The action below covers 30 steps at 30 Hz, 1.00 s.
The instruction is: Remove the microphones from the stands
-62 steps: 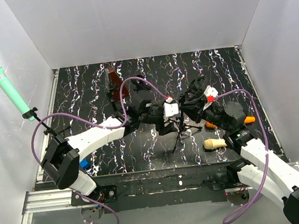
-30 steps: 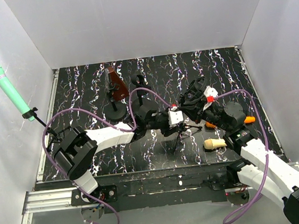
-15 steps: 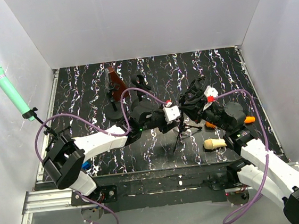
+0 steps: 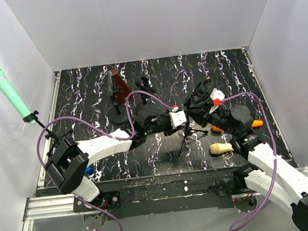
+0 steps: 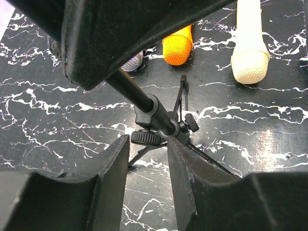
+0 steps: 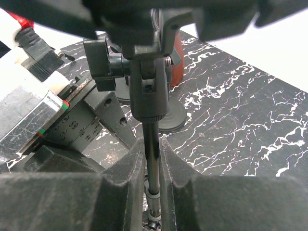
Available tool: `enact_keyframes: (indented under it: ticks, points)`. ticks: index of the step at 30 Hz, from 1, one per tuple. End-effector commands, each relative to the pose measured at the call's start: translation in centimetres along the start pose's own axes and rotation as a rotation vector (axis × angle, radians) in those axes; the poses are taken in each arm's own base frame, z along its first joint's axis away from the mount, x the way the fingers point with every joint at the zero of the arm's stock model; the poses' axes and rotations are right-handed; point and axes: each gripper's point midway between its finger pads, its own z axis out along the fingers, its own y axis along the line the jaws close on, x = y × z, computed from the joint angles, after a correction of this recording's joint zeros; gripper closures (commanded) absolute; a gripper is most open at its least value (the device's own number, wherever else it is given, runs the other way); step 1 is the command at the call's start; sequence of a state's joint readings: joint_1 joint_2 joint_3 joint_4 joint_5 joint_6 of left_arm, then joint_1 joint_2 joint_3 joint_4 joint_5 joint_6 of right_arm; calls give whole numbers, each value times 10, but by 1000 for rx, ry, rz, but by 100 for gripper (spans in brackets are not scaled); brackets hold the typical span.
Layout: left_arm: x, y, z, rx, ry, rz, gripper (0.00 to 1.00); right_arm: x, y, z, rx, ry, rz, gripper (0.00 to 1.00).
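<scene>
A small black tripod stand (image 4: 185, 137) stands mid-table. My right gripper (image 6: 153, 144) is shut on its thin pole (image 6: 154, 159), just under the clip and its knob (image 6: 103, 65); it also shows in the top view (image 4: 197, 104). My left gripper (image 5: 148, 144) is open and empty, its fingertips just short of the stand's hub and knob (image 5: 146, 137); it sits left of the stand in the top view (image 4: 179, 118). A silver mesh microphone head (image 5: 132, 61) peeks from behind the pole. Its body is hidden by a dark blurred shape.
An orange microphone (image 5: 177, 47) and a beige microphone (image 5: 250, 45) lie right of the stand. A green microphone (image 4: 5, 90) stands at the left wall. A red-brown object on a round base (image 4: 119, 89) and another black stand (image 4: 145, 86) are behind.
My left arm swung its elbow about and brought its gripper a little right, close against the tripod stand. The right arm and the stand have not moved.
</scene>
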<state>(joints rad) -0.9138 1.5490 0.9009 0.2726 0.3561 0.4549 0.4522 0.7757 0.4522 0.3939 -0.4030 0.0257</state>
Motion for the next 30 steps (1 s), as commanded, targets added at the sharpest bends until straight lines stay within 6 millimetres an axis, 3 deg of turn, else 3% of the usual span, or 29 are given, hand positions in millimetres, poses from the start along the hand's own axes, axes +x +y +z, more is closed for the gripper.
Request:
enact_keyframes:
  ticks: [1, 7, 11, 15, 20, 28, 30]
  points:
    - [-26, 6, 5, 10, -73, 40, 65, 103, 6, -23, 28, 343, 173, 99]
    - [-30, 1, 9, 53, -76, 25, 81, 102, 6, -23, 27, 343, 174, 99]
    - [-34, -3, 4, 86, -54, -29, 100, 103, 7, -23, 20, 345, 172, 99]
    - [-36, 2, -8, 163, -10, -313, 100, 103, 7, -23, 15, 348, 163, 99]
    - [-18, 6, -21, 279, 96, -797, 100, 102, 8, -24, 10, 346, 158, 99]
    - [-10, 6, -18, 429, 170, -1172, 100, 103, 9, -23, 0, 347, 155, 99]
    - [-9, 4, -18, 448, 175, -1197, 100, 102, 8, -24, 4, 346, 153, 99]
